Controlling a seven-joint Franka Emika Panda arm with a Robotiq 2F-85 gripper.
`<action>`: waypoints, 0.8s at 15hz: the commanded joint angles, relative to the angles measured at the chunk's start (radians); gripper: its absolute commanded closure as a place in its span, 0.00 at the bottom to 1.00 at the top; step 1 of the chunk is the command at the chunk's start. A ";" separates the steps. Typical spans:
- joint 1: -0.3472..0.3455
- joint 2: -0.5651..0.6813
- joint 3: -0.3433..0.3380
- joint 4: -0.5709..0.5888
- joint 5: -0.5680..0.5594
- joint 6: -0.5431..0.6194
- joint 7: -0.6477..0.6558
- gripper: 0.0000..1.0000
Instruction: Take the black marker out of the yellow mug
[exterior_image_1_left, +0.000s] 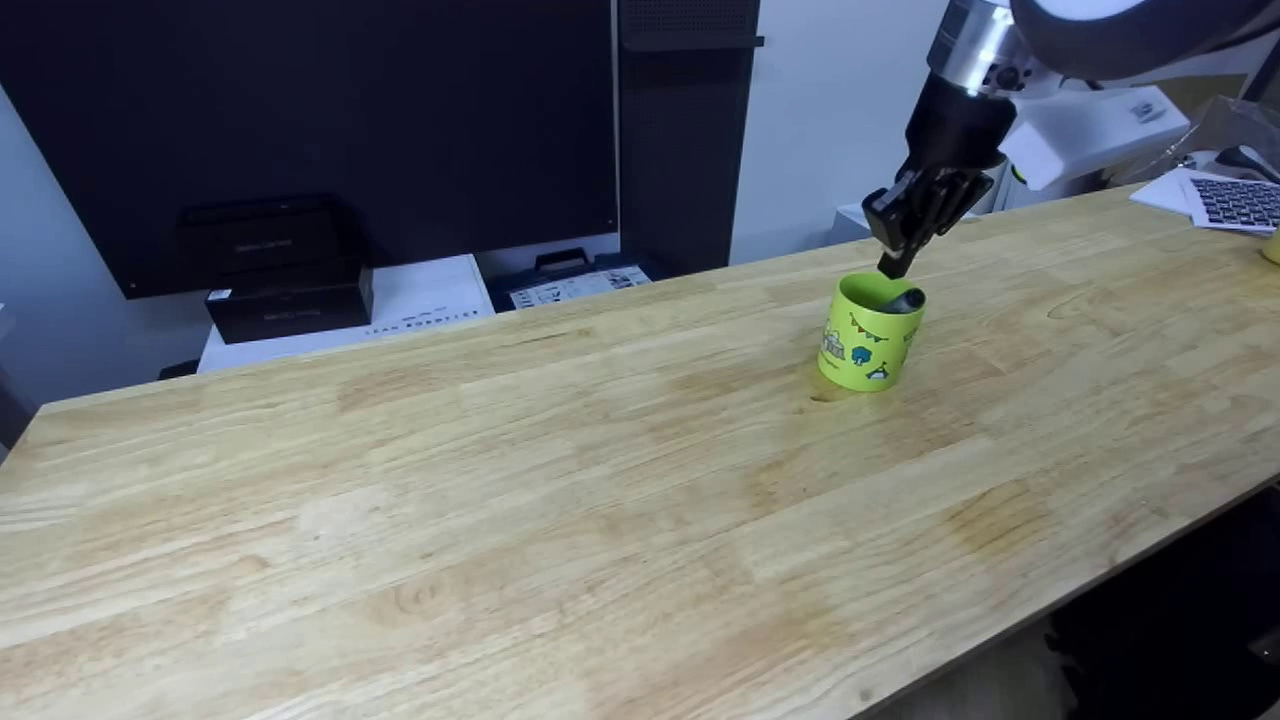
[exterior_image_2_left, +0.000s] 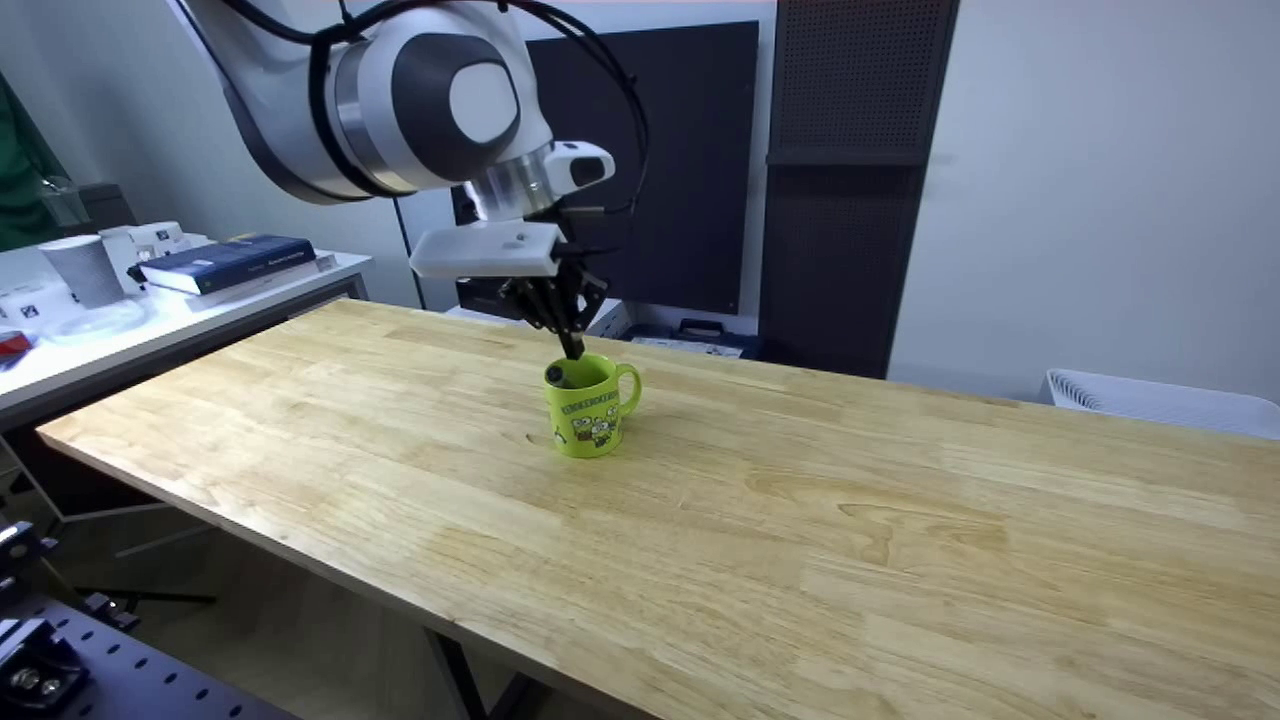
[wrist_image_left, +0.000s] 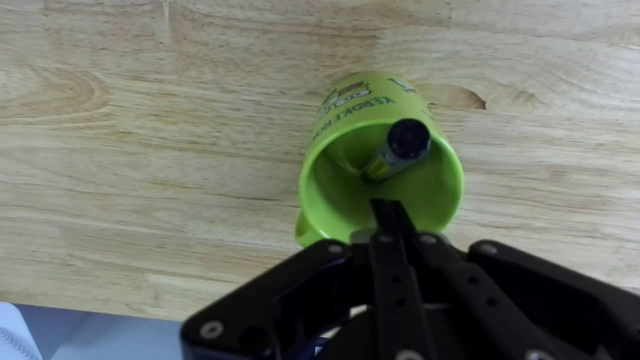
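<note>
The yellow-green mug (exterior_image_1_left: 868, 345) stands upright on the wooden table in both exterior views (exterior_image_2_left: 590, 420). The black marker (exterior_image_1_left: 908, 300) leans inside it, with its dark end at the rim (exterior_image_2_left: 557, 376). In the wrist view the mug (wrist_image_left: 375, 112) is seen from above, and the marker (wrist_image_left: 397, 150) leans on the wall farther from the gripper. My gripper (wrist_image_left: 387, 204) is shut and empty, fingertips together. In both exterior views its tips (exterior_image_1_left: 893, 268) are just above the mug's mouth (exterior_image_2_left: 573, 352), beside the marker and apart from it. The marker's lower end is hidden in the mug.
The wooden table (exterior_image_1_left: 500, 500) has its front edge over a dark gap. A keyboard (exterior_image_1_left: 1240, 205) lies at its far right. A white side table holds a blue book (exterior_image_2_left: 225, 265) and a grey cup (exterior_image_2_left: 85, 270). A white basket (exterior_image_2_left: 1160, 400) stands behind the table.
</note>
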 joint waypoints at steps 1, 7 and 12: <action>-0.001 -0.042 0.007 -0.014 0.011 -0.022 -0.024 0.74; -0.001 -0.062 0.015 -0.020 0.011 -0.027 -0.040 0.41; -0.021 -0.087 0.045 -0.073 0.027 -0.054 -0.067 0.07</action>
